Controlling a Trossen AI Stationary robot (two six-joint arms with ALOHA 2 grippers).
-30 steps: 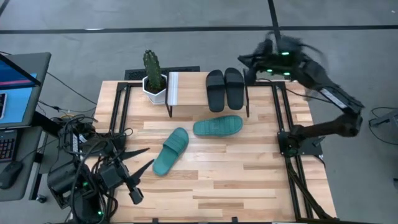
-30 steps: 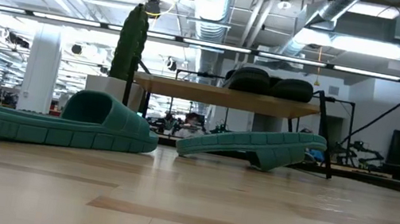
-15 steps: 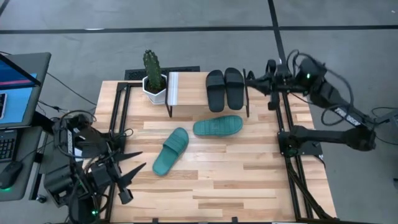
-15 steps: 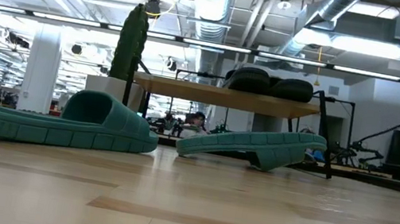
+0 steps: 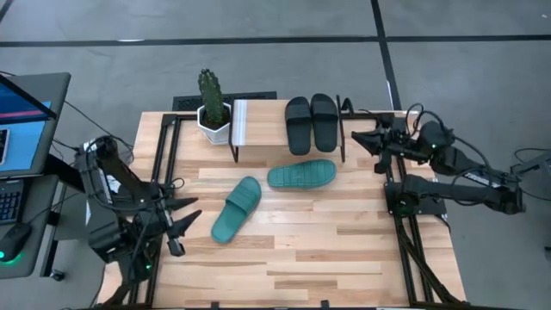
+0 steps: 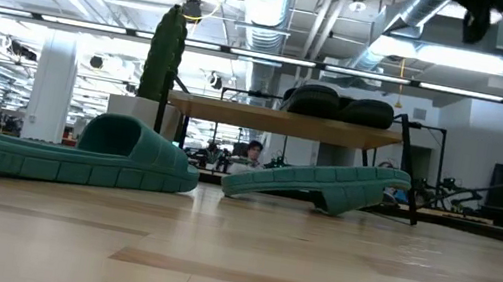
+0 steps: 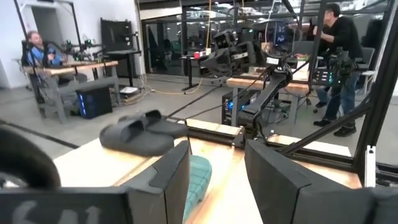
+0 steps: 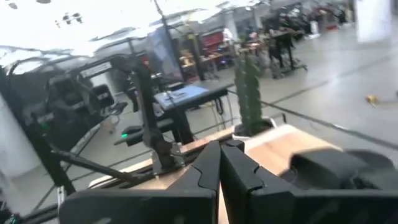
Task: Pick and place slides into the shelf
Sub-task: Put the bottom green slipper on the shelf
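Note:
Two black slides (image 5: 312,124) lie side by side on the shelf (image 5: 245,123), a low rack with a light top board and black legs; the low view shows them (image 6: 338,105) on the board (image 6: 285,121). Two teal slides lie on the table: one (image 5: 301,175) just in front of the shelf, one (image 5: 236,208) nearer the left. My left gripper (image 5: 178,225) is open at the table's left side, pointing at the teal slide (image 7: 199,180). My right gripper (image 5: 360,139) is shut and empty, just right of the shelf (image 8: 221,167).
A potted cactus (image 5: 211,103) in a white pot stands at the shelf's left end. Black frame rails (image 5: 392,172) run along both table sides. Cables and a laptop (image 5: 21,120) sit off the left edge. The near half of the tabletop (image 5: 318,258) is bare wood.
My right gripper has swung from behind the shelf's far right corner toward the near edge and come down beside the shelf's right end. My left arm has lowered and its gripper has shifted a little toward the far edge. The slides have stayed put.

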